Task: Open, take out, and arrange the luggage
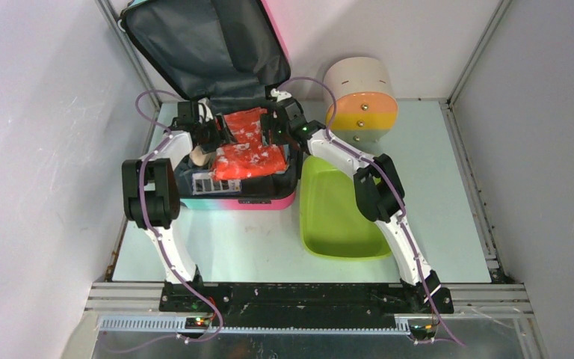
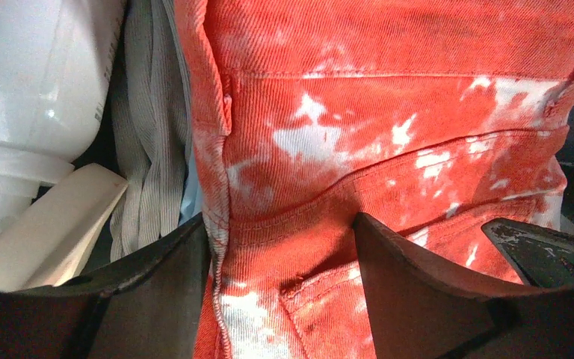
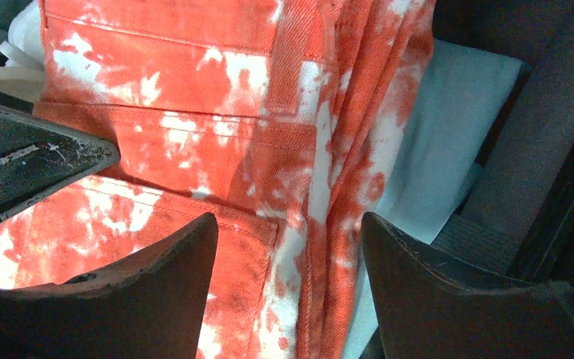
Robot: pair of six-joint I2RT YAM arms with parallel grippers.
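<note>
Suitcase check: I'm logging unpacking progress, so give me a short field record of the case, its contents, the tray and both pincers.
suitcase: on the table, lid open and leaning back
top item: orange-and-white denim garment, inside the case
also inside: white bottle, beside the garment
left pincer: open, over the garment
right pincer: open, over the garment
lime-green tray: right of the case, nothing in it

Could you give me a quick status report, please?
Left gripper open, right gripper open, both over the orange garment. Luggage lid up, contents inside. Nothing blocking.
</note>
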